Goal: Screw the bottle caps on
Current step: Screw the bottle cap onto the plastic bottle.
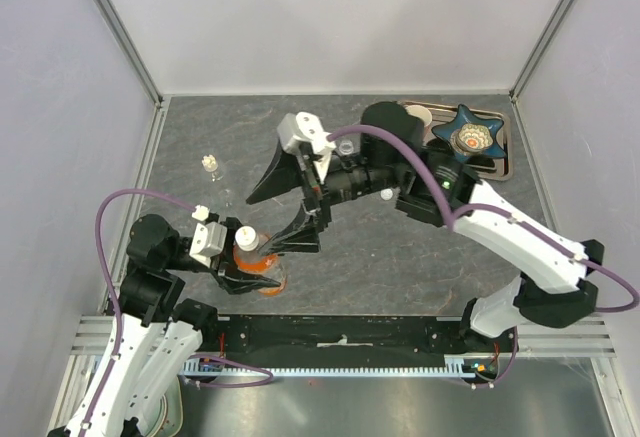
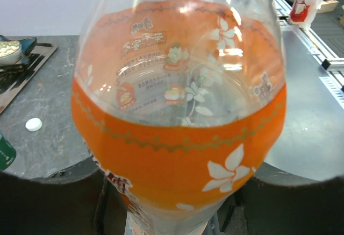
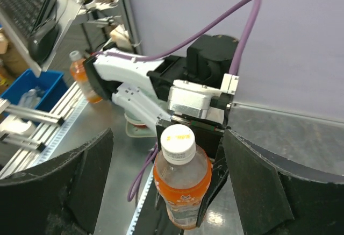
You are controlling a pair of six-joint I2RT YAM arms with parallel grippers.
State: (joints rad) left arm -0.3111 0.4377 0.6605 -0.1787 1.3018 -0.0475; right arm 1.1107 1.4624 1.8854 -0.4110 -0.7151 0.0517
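Note:
My left gripper (image 1: 245, 267) is shut on the body of the orange bottle (image 1: 262, 269), which is held upright in the air near the table's front edge. That bottle (image 2: 177, 138) fills the left wrist view, with the dark fingers (image 2: 54, 203) pressing it from both sides. A white cap (image 3: 179, 143) sits on its neck. My right gripper (image 3: 167, 136) is open, its jaws standing wide on either side of the cap without touching it. A loose white cap (image 1: 386, 194) lies on the table mid-right. The tiny clear bottle (image 1: 210, 164) stands at the left. A green-labelled bottle (image 2: 4, 151) shows at the left edge.
A metal tray (image 1: 507, 147) at the back right holds a blue star-shaped item (image 1: 468, 135) and a cup. The loose cap (image 2: 34, 124) lies between the tray and the held bottle. Grey walls close in the table on three sides.

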